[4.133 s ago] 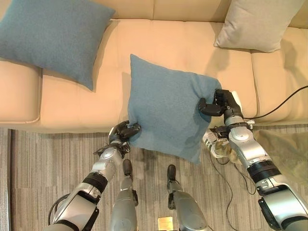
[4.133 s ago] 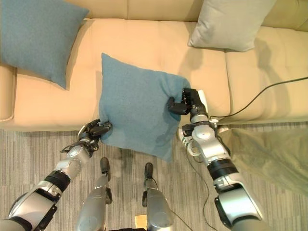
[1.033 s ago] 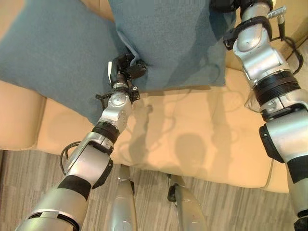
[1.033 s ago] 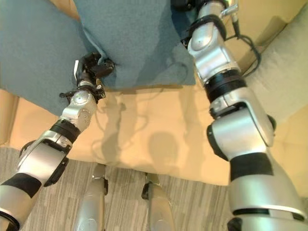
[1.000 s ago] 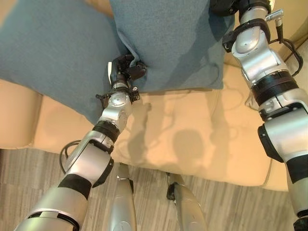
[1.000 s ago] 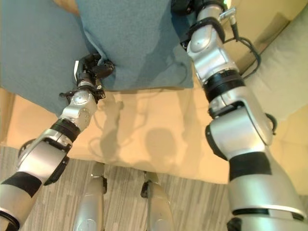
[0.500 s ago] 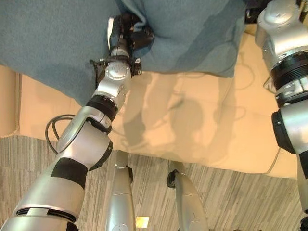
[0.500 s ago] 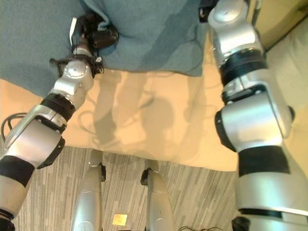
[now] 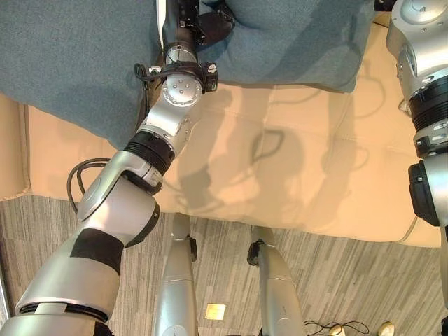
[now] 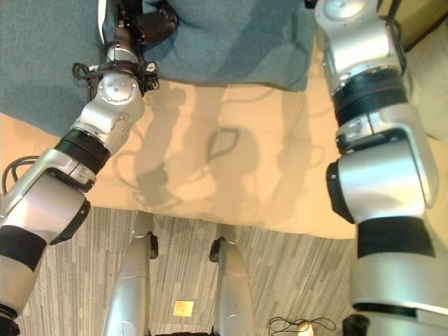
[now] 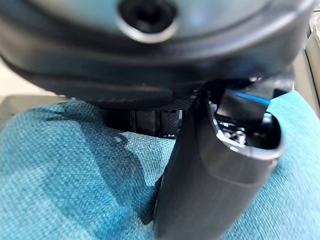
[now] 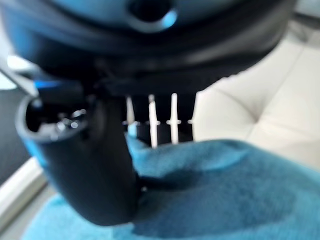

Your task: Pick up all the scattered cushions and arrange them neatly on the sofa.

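From where I stood, 2 blue cushions showed at the top of the frame, both on the cream sofa (image 9: 294,175). The held cushion (image 9: 294,38) lay across the upper middle and right, its lower edge resting on the seat. A 2nd blue cushion (image 9: 70,63) filled the upper left, and the 2 touched or overlapped where the left arm reached in; I could not tell which lay on top.

The left hand (image 9: 203,21) sat at the top centre, dark fingers curled into the lower left corner of the held cushion, pinching the fabric. Its wrist view agreed: the thumb (image 11: 215,180) pressed down into blue weave with the fingers tucked behind it.

The right arm rose along the right edge of the frame. In its wrist view the right hand (image 12: 90,170) showed a thumb bearing down on the blue cloth, with the fingers (image 12: 160,120) curled close behind the fold, so it was clamped on the same cushion. Pale sofa upholstery showed past it.

Below the sofa's front edge ran striped grey floor (image 9: 350,280), with 1 small yellow square (image 9: 215,311) at the bottom centre.
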You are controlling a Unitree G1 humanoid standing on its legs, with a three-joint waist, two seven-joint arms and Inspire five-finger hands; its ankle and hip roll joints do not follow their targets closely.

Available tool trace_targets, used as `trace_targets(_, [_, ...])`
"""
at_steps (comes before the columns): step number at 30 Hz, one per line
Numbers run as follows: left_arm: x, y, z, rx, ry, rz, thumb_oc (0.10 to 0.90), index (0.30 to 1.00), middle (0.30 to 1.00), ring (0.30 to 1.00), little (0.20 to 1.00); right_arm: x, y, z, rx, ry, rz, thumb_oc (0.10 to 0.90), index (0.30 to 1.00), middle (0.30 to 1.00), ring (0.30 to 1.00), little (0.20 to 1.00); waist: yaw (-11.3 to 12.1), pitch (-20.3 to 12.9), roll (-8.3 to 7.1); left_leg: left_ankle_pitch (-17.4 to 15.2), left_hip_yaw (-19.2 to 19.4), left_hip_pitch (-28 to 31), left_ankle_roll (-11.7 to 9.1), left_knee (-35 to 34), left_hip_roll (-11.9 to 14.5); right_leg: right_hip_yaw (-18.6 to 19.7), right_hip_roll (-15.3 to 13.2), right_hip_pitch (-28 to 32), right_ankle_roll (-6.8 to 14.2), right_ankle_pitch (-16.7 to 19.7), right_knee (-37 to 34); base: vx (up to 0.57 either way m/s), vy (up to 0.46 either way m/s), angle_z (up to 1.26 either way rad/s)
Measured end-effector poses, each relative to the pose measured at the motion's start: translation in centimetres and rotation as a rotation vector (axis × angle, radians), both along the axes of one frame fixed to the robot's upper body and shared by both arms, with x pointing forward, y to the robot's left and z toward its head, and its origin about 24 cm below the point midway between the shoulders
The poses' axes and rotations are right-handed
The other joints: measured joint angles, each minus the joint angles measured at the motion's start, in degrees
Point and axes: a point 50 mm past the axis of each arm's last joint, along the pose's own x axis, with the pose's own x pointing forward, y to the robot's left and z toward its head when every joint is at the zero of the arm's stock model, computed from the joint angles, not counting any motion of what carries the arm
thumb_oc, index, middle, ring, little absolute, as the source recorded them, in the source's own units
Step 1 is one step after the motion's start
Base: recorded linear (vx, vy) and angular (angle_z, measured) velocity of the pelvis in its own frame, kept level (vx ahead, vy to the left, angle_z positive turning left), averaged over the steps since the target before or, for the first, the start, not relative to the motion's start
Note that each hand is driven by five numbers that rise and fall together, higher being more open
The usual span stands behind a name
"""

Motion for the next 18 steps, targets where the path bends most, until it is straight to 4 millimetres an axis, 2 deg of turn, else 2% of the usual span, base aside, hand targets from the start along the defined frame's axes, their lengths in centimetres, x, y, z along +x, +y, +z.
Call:
trace_targets(3, [0.5,0.8,-0.6,0.021,0.039,0.009,0.800,0.900,0.900,0.900,0.900,0.5,0.1,-0.2,-0.013,0.054,0.003,0.800,0.900,0.900,0.900,0.900,0.0,0.0,0.00,0.0,0.5,0.8,0.1,0.2,0.0,0.6,-0.1,0.3,0.0,0.0,0.8,-0.01,0.021,-0.06])
trace_targets(7, [1.1,2.8,-0.9,0.020,0.086,0.038,0.800,0.900,0.900,0.900,0.900,0.9,0.7,-0.1,0.000,0.102,0.055,0.800,0.900,0.900,0.900,0.900,-0.3,0.0,0.00,0.0,1.7,1.7,0.3,0.4,0.0,1.7,-0.1,0.2,-0.1,0.2,1.4,-0.01,0.022,-0.11])
trace_targets(10, [1.2,5.3,0.0,0.037,0.089,0.079,0.800,0.900,0.900,0.900,0.900,1.0,0.4,-0.3,0.117,0.097,0.165,0.800,0.900,0.900,0.900,0.900,-0.7,0.0,0.01,0.1,2.0,2.0,0.5,0.5,-0.1,2.2,0.1,0.2,-0.2,0.5,1.4,0.00,0.006,-0.06])
trace_targets(15, [1.0,6.0,0.5,0.047,0.089,0.092,0.800,0.900,0.900,0.900,0.900,1.8,-1.4,-3.0,0.282,0.127,0.258,0.800,0.900,0.900,0.900,0.900,-0.6,0.0,0.03,0.1,2.0,2.7,0.5,0.4,-0.1,2.2,0.1,1.1,-0.2,0.5,1.3,0.00,-0.002,-0.01])
trace_targets(18, [0.8,5.3,1.0,0.072,0.061,0.074,0.800,0.900,0.900,0.900,0.900,2.2,-3.0,-5.2,0.371,0.133,0.270,0.800,0.900,0.900,0.900,0.900,0.0,0.0,0.07,0.1,1.8,2.8,0.5,0.4,-0.1,1.9,0.1,1.3,-0.2,0.5,1.3,-0.01,-0.011,0.02])
